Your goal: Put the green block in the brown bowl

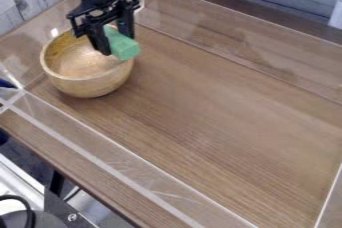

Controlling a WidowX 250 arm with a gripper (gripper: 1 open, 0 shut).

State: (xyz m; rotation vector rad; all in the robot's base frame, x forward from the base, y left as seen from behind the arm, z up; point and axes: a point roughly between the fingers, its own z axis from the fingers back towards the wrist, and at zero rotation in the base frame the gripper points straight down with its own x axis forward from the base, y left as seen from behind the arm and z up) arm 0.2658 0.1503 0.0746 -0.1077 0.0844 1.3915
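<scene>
the green block (123, 46) is held between the two dark fingers of the end effector (110, 44), which is closed on it. the block is seen as a small mint-green piece, tilted, with its lower end pointing down and toward the right of the view. it is raised off the tabletop (214, 112) and is positioned over the right-hand rim of the brown bowl (88, 67), partly above the rim and partly just outside it. whether the block touches the rim cannot be told from this view.

the end effector is black and is pointed downward, with the arm rising out of the top of the view above the bowl. its fingers are set on either side of the block, and the left finger is seen against the inside of the bowl.

the brown bowl is a round, light tan wooden bowl with thick walls and a pale, grained inner surface. it is placed on the tabletop near the left edge of the view. nothing is seen lying inside it.

the tabletop is a dark brown wood-grain surface, stretching away from the bowl to the right and toward the bottom of the view. it is bordered by a clear plastic wall (94, 147), seen running in front of the bowl and along the far side behind it.
</scene>
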